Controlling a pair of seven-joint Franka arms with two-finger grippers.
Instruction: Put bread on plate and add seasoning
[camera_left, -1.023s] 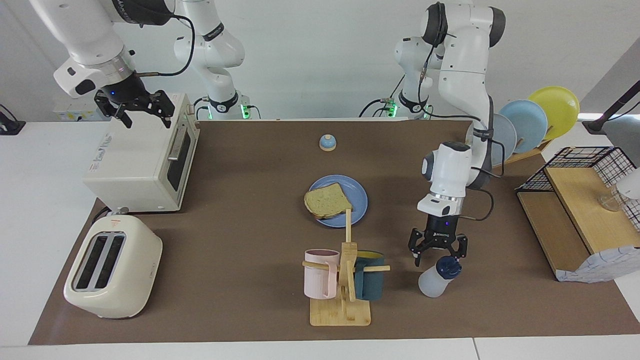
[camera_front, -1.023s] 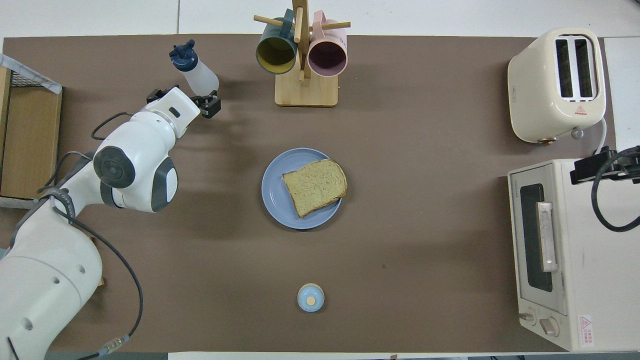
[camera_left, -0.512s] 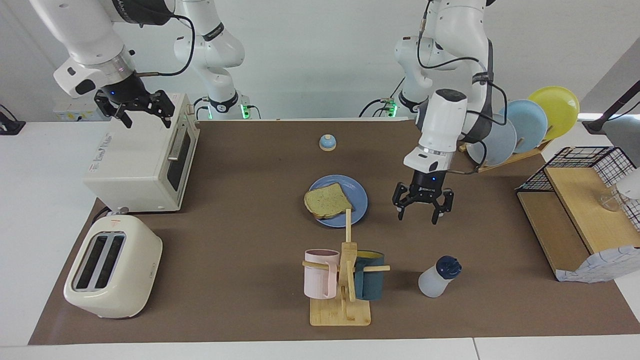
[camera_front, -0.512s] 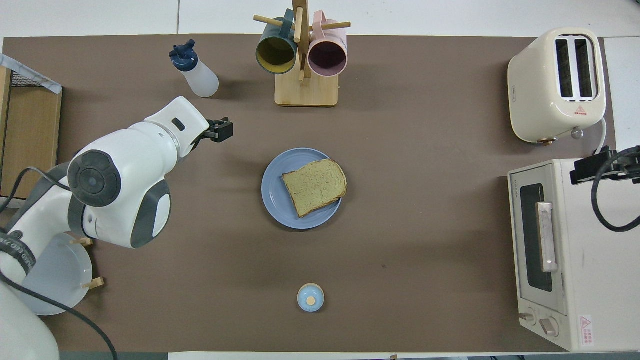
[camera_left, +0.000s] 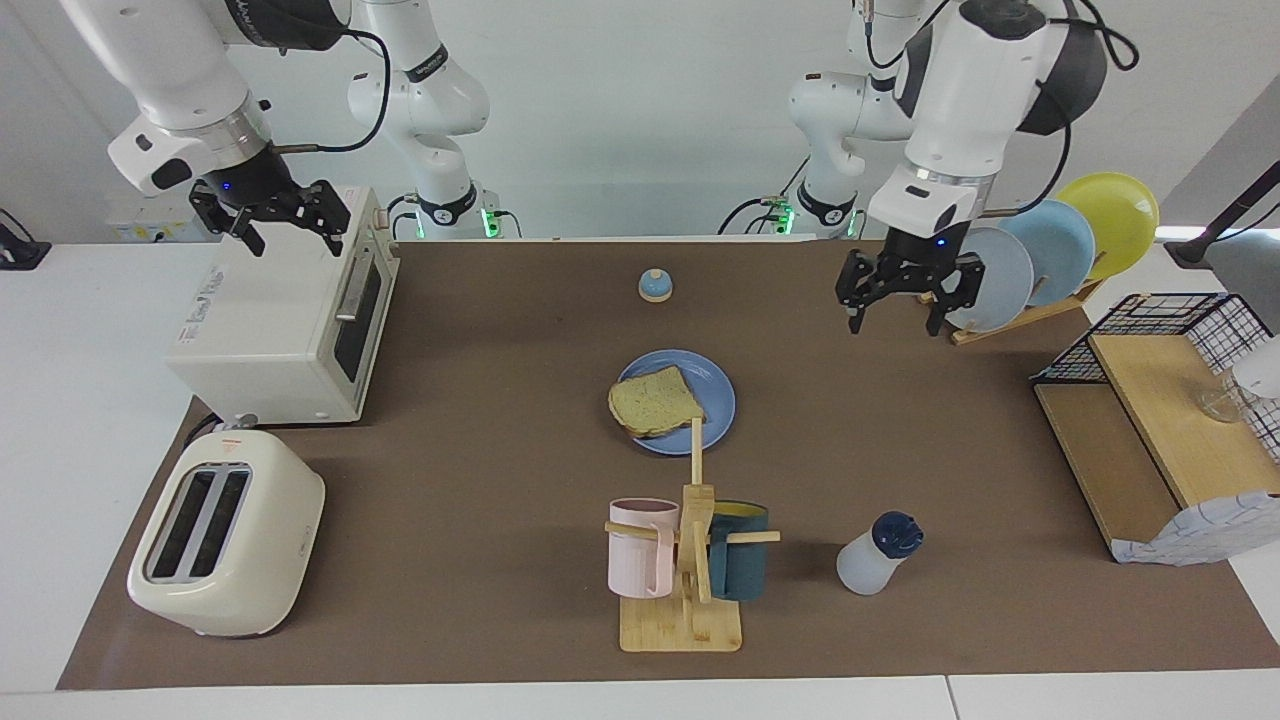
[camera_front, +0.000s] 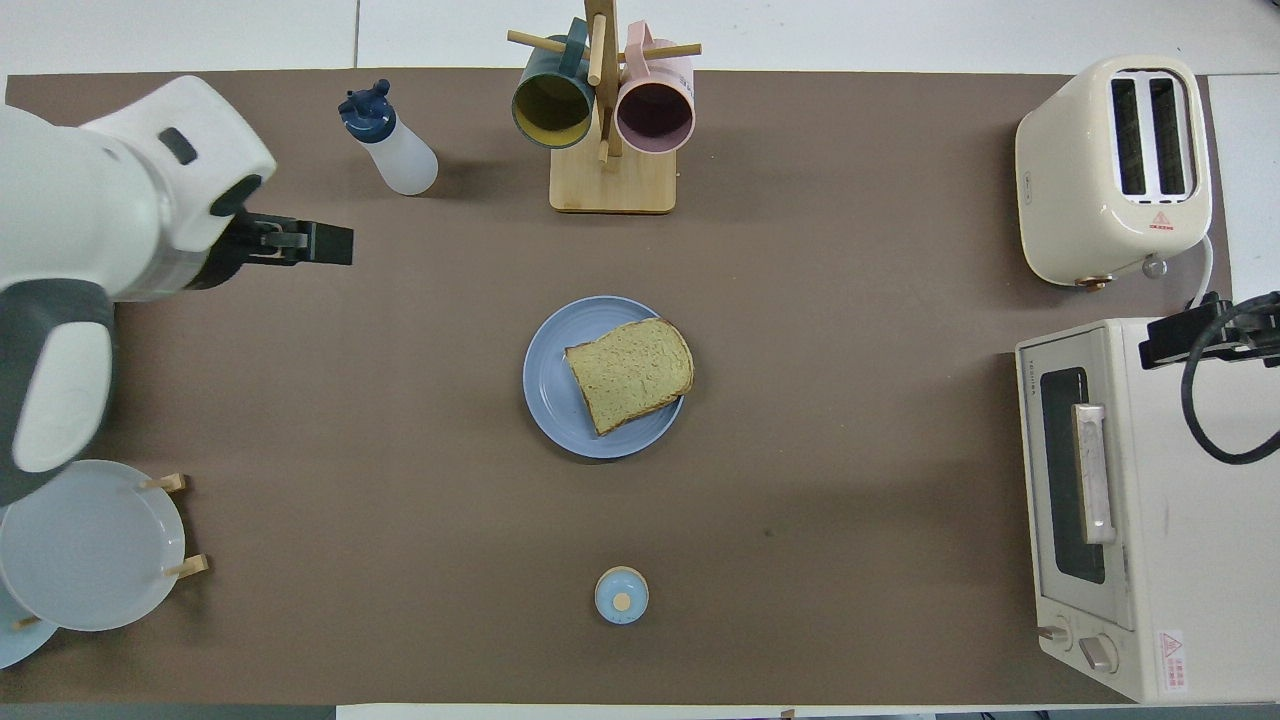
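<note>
My right gripper (camera_left: 283, 228) hangs over the toaster oven (camera_left: 285, 320) at the right arm's end of the table (camera_left: 480, 440), fingers spread apart and holding nothing; that arm waits. The cream toaster (camera_left: 225, 535) sits on the corner of the brown mat farther from me, its two slots showing nothing inside.

Mid-table, the plate (camera_left: 715, 395) carries the bread (camera_left: 655, 402), which lies flat on it with one corner over the rim on the right arm's side. The bell (camera_left: 655, 286) stands nearer to me, close to my edge of the table, with open brown mat between it and the plate. The mug rack (camera_left: 690, 560) stands by the edge farthest from me, a pink mug (camera_left: 640, 545) and a dark teal mug (camera_left: 740, 563) hanging on its pegs.

The seasoning (camera_left: 875, 553) stands upright beside the rack, toward the left arm's end, cap on, touching nothing.

My left gripper (camera_left: 900, 305) is raised high over bare mat toward the left arm's end, fingers wide apart and empty, well apart from the bottle. The wire-and-wood shelf (camera_left: 1150, 420) fills that end.
</note>
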